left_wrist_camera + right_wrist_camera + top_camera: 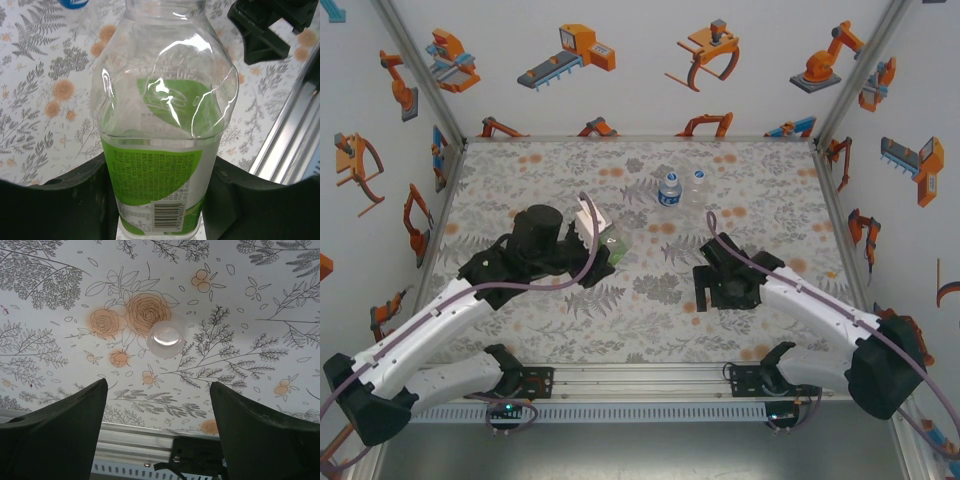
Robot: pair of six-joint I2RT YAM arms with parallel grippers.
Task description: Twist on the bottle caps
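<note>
Left gripper (160, 207) grips the green-labelled bottle (159, 115), barcode (167, 216) visible

Bare tablecloth (260, 300) around cap (165, 339); bottles (669, 188) well beyond

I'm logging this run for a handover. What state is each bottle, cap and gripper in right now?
Green-label bottle: clamped in the left gripper.
Left gripper: shut on the green-label bottle.
Cap: loose on the table, on no bottle.
Right gripper: open, pointed at the cap.
Blue-label bottle: standing upright.
Plain bottle: standing upright beside it.
</note>
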